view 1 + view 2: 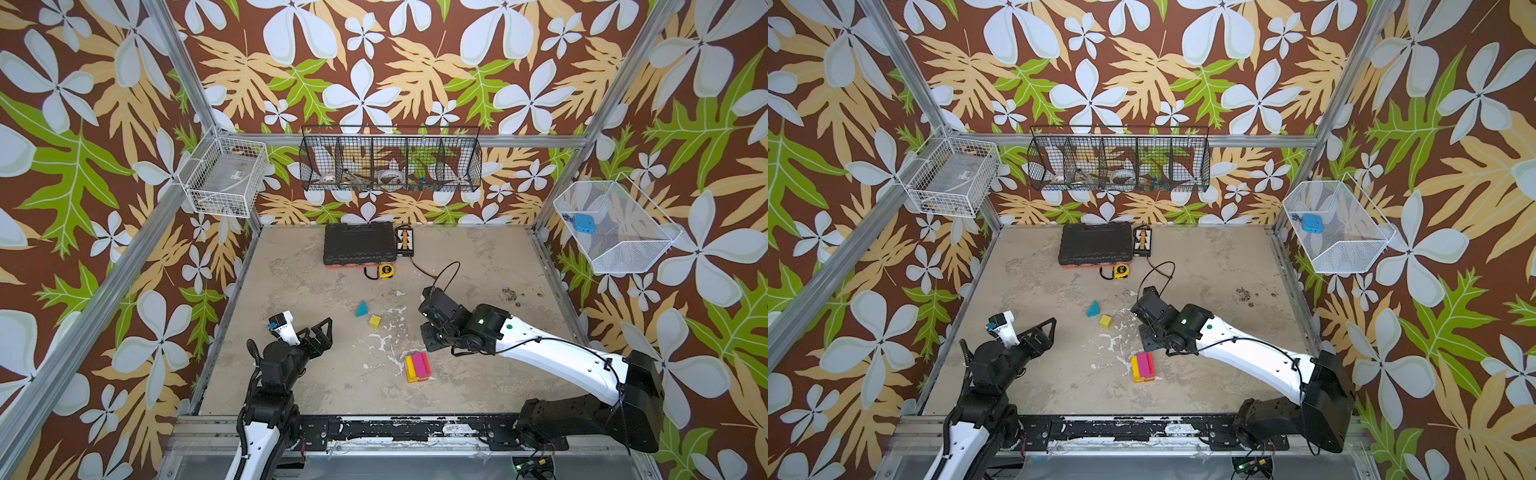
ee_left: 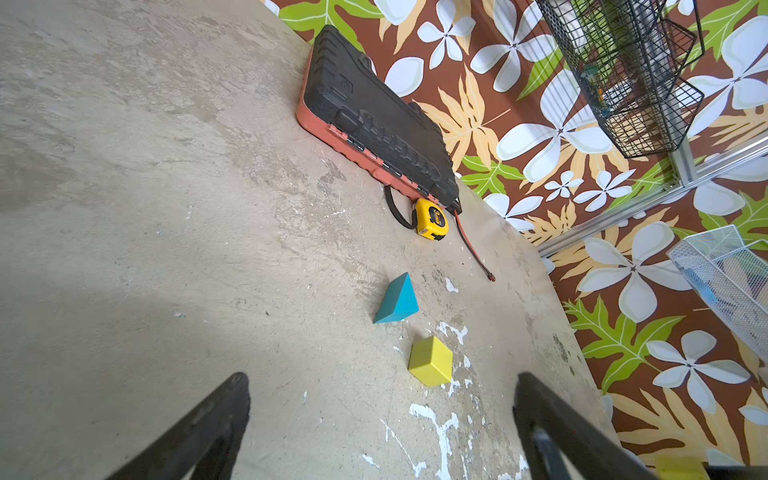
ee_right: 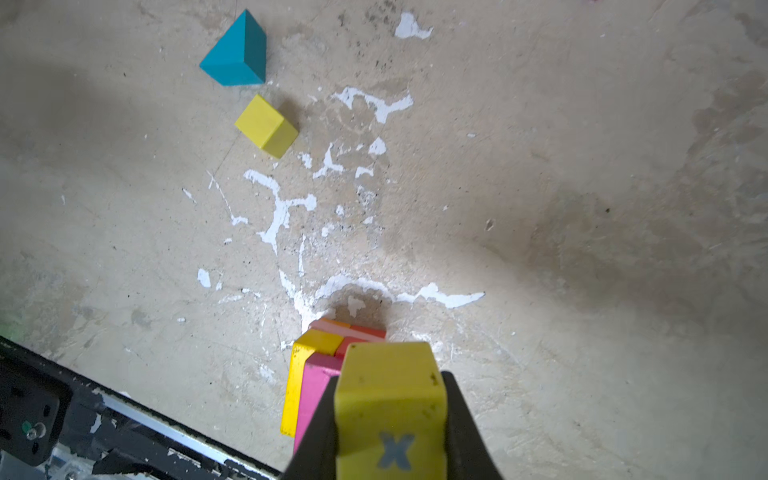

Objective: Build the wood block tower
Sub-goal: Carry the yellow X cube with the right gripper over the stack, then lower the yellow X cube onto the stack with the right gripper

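The tower is a low stack of yellow, magenta, pink and red wood blocks near the table's front middle. In the right wrist view the tower shows just beyond and below the jaws. My right gripper is shut on a yellow block marked with a blue X. In both top views this gripper hangs just behind the tower. A teal wedge and a yellow cube lie loose further back. My left gripper stands open and empty, left of them.
A black tool case, a yellow tape measure and a small circuit board with a red cable sit at the back. Wire baskets hang on the walls. A metal rail edges the front.
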Robot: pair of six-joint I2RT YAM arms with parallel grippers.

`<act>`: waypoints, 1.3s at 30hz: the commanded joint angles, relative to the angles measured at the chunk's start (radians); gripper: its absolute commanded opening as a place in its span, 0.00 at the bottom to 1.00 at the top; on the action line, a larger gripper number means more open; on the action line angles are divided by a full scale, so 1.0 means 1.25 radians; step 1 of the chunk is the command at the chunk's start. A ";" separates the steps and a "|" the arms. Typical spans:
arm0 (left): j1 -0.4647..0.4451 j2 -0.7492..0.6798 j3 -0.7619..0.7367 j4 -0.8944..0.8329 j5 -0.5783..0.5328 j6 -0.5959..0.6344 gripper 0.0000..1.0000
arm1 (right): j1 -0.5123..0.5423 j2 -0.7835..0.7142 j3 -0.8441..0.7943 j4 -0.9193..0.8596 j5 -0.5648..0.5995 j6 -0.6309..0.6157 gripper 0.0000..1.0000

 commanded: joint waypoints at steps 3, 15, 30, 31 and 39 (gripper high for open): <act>0.001 0.001 -0.001 0.022 0.002 0.004 1.00 | 0.037 0.002 -0.016 0.011 0.025 0.065 0.01; 0.002 0.000 -0.001 0.022 0.002 0.003 1.00 | 0.148 0.002 -0.038 -0.001 0.057 0.148 0.06; 0.001 0.000 -0.003 0.023 0.001 0.000 1.00 | 0.177 0.087 -0.018 0.003 0.052 0.175 0.10; 0.002 0.001 -0.003 0.023 0.001 0.000 1.00 | 0.177 0.091 -0.014 -0.002 0.057 0.176 0.11; 0.002 0.000 -0.004 0.023 0.001 0.000 1.00 | 0.177 0.110 0.013 -0.034 0.092 0.184 0.16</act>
